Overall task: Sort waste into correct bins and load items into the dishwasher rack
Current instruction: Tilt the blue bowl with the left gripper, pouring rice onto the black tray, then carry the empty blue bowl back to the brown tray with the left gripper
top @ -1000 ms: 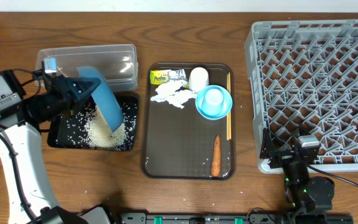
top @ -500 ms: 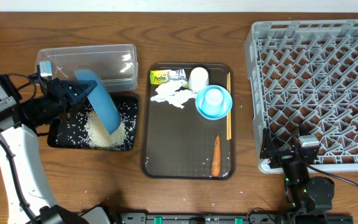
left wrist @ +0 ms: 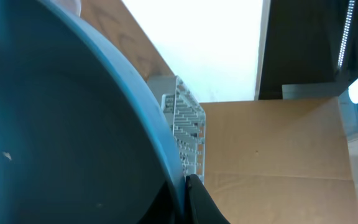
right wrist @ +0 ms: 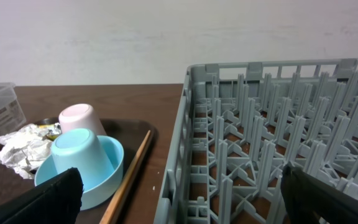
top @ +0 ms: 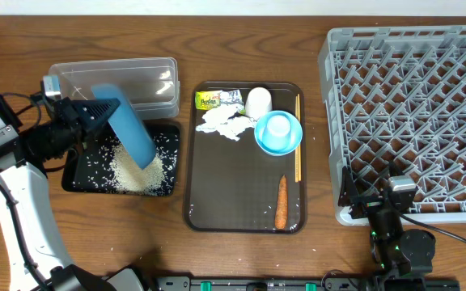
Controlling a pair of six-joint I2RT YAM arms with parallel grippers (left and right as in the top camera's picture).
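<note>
**Overhead**
- Left gripper [top: 94, 110]: closed on the rim of the large dark-blue bowl [top: 132, 133], which is held steeply tilted above the black tray [top: 68, 183].
- Loose white rice [top: 136, 174]: heaped in the black tray under the bowl's lower edge, with stray grains scattered across the rest of the tray.
- Clear tub [top: 148, 81]: just behind the black tray.
- Brown serving tray [top: 233, 186]: at mid-table. It holds:
  - yellow-green wrapper [top: 209, 100] and crumpled tissue [top: 218, 123] at the far end;
  - white cup [top: 258, 103], upturned;
  - pale-blue cup [top: 277, 127], upturned inside the small light-blue bowl [top: 292, 142];
  - chopsticks [top: 298, 137] along the right edge;
  - orange stick [top: 281, 202] at the near end.
- Grey rack [top: 411, 105]: to the right, with no dishes in it.
- Right gripper [top: 383, 202]: at the rack's near left corner.

**Left wrist**
- The bowl's dark-blue interior fills the left of the view.
- One dark finger [left wrist: 197, 199] presses against the outside of its rim.
- The rack shows pale in the distance.

**Right wrist**
- Fingers [right wrist: 42, 199] are spread wide with nothing between them.
- They point at the rack's corner, with the cups and the small bowl to the left.
</note>
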